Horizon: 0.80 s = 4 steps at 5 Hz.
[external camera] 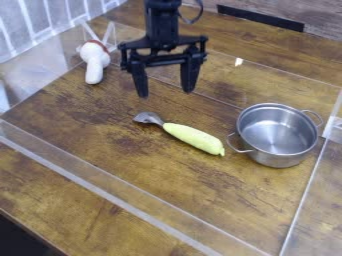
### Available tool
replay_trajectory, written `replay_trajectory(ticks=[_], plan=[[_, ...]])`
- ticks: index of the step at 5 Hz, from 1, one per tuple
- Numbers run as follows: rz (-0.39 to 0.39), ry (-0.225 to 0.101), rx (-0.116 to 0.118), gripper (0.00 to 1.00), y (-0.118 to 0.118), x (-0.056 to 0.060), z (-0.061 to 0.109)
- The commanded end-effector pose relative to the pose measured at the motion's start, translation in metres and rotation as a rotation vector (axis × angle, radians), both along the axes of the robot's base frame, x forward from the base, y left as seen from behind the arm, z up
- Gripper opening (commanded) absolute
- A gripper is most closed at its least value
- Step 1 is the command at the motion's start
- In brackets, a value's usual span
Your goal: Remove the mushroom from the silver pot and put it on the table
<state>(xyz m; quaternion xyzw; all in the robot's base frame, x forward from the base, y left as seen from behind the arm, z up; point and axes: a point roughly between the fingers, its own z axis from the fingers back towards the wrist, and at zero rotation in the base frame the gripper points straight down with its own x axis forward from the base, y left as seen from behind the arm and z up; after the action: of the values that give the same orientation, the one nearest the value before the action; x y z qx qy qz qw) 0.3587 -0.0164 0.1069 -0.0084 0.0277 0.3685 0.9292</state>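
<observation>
Jaws spread wide, pointing straight down, with nothing between them and nothing touched. Gripper (163, 80) black, two long dark fingers (139, 78) hanging from a crossbar, tips above bare wood at the far middle of the worktop (120, 170). Hung from a black arm (163, 18) coming down from the top edge of the view. To the left of the left finger, near but apart, the mushroom (92, 62): whitish stem lying on the planks close to the clear acrylic wall (47, 60) at the far left, cap end toward the wall, with a touch of red behind it that cannot be made out. Not in the pot, and not in the jaws. Nearer the camera than the fingertips and slightly right, a yellow oblong piece (195, 138) with a grey end (147, 119), lying slantwise on the wood, grey end pointing up-left toward the gripper, clear of it. Just beside the yellow piece's lower right end, the silver pot (278, 133): upright, round, shiny, low-walled, one small handle facing the yellow piece and another on the far right side; inside shows only bright steel. Pot well apart from the gripper, off to the right and nearer the camera, close to the right-hand acrylic wall. Dark brown planks with visible grain all around, a low clear front wall (134, 210) crossing diagonally nearer the camera.
</observation>
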Motion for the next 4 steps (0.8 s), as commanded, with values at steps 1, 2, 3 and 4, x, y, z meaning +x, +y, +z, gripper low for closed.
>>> replay_trajectory(ticks=[1,2,3,4], plan=[[0.07,-0.128,0.012,1.0,0.017,0.005,0.052],[0.105,-0.133,0.024,1.0,0.023,0.004,0.058],[0.058,-0.113,0.039,1.0,0.024,-0.001,0.051],[0.009,-0.092,0.055,1.0,0.024,-0.006,0.043]])
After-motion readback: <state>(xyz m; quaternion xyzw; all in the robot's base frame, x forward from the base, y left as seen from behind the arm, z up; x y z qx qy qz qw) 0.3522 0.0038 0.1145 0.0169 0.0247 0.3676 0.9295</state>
